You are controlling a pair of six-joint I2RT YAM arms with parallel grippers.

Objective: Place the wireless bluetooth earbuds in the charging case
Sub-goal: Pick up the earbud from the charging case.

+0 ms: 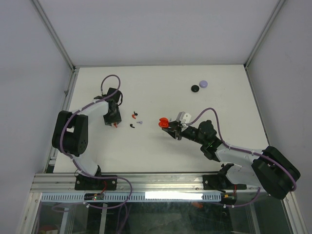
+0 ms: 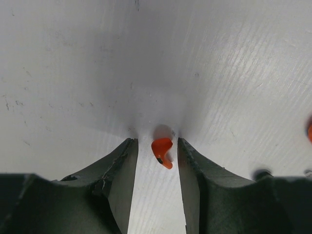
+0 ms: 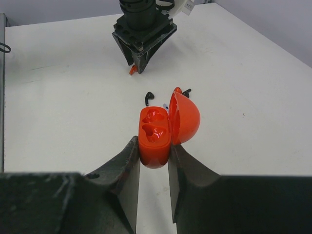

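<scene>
White desk (image 1: 161,87), pale walls, aluminium frame round it. Right pincer (image 3: 153,148) is clenched on the red charging case (image 3: 155,136). Lid swung open, 2 empty wells facing up and toward the left arm, so probably held as a fixed target. Left pincer (image 2: 156,142) is down at the desk, jaws apart, straddling a red earbud (image 2: 162,151). Gap either side, not gripped yet. Black bud (image 1: 131,126) lies loose nearby. Black disc (image 1: 195,88) and purple disc (image 1: 204,84) sit close together, far side.
</scene>
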